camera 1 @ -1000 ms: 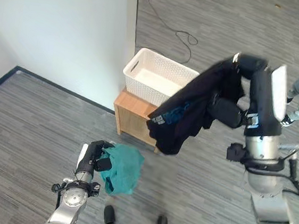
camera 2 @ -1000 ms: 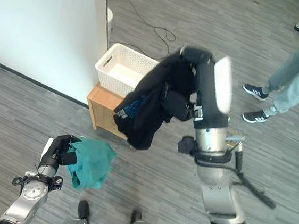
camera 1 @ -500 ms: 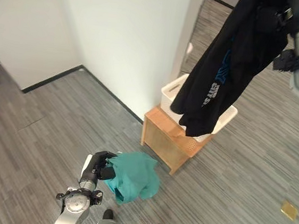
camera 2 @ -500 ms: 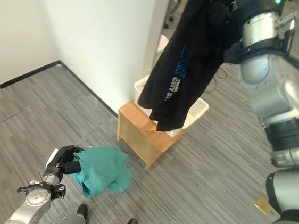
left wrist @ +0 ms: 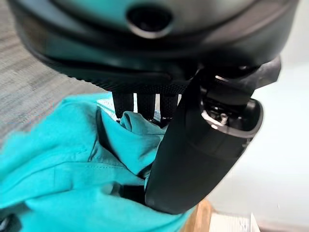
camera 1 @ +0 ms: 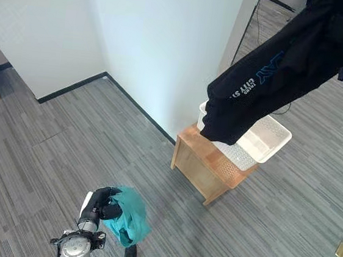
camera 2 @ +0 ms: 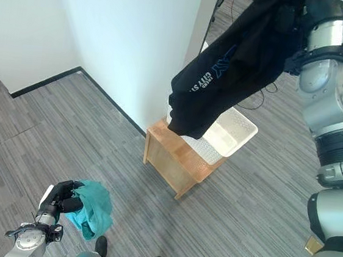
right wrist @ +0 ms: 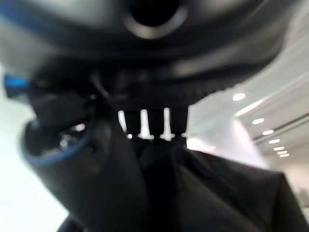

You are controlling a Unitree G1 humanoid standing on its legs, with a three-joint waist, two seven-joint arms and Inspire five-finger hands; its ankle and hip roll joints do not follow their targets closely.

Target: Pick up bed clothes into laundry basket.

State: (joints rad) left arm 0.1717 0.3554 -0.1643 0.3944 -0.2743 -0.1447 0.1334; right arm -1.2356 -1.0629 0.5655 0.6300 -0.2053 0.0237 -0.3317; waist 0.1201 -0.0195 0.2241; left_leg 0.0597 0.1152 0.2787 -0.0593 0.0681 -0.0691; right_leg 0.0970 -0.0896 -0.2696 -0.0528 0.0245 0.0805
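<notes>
A limp black garment (camera 2: 240,62) is clenched in the right hand (right wrist: 120,169) above the perforated white basket (camera 1: 262,141); soft teal cloth (left wrist: 72,169) is gripped by the left hand (camera 1: 99,201).

We see the left robot hand (camera 1: 103,202) low with curled fingers gripping; the right robot hand (right wrist: 96,159) is raised high, fingers closed.

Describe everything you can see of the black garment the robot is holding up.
The black garment is soft, dark cloth with blue and white print along one side. It hangs from the raised right hand, whose fingers curl round its upper part. Its loose lower end dangles above the white laundry basket, apparently not touching it.
</notes>
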